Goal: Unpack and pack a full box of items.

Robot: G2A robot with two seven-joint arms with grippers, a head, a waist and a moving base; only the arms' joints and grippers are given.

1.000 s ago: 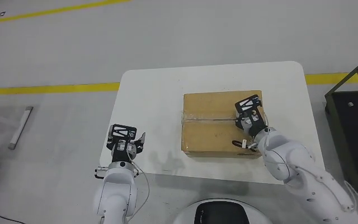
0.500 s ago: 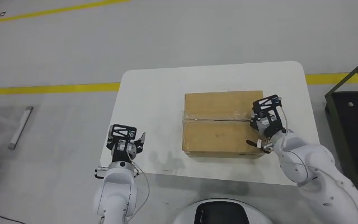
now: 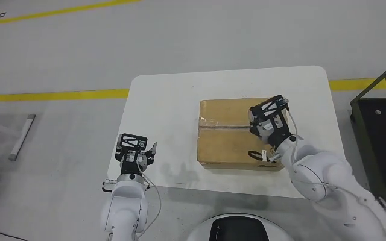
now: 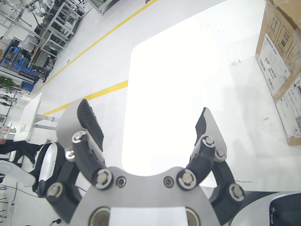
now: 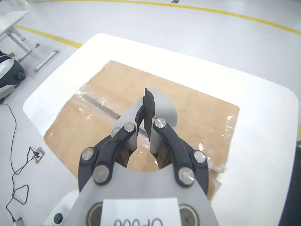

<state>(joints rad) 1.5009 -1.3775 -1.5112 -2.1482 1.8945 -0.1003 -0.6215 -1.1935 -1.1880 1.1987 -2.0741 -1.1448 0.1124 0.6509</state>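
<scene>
White table (image 3: 163,108) and yellow-lined floor (image 3: 60,54) were recorded. Taped box (image 3: 223,129) lay beneath the pinched-together, empty fingers of right gripper (image 5: 147,99) and well aside of the widely spread fingers of left gripper (image 4: 144,109). Right gripper was moved inward from the box's edge.

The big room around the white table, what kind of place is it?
Probably a robot lab or workshop hall, not a home. The floor has painted yellow lines, metal racks full of equipment stand in the background, and a taped cardboard box sits on the table.
</scene>
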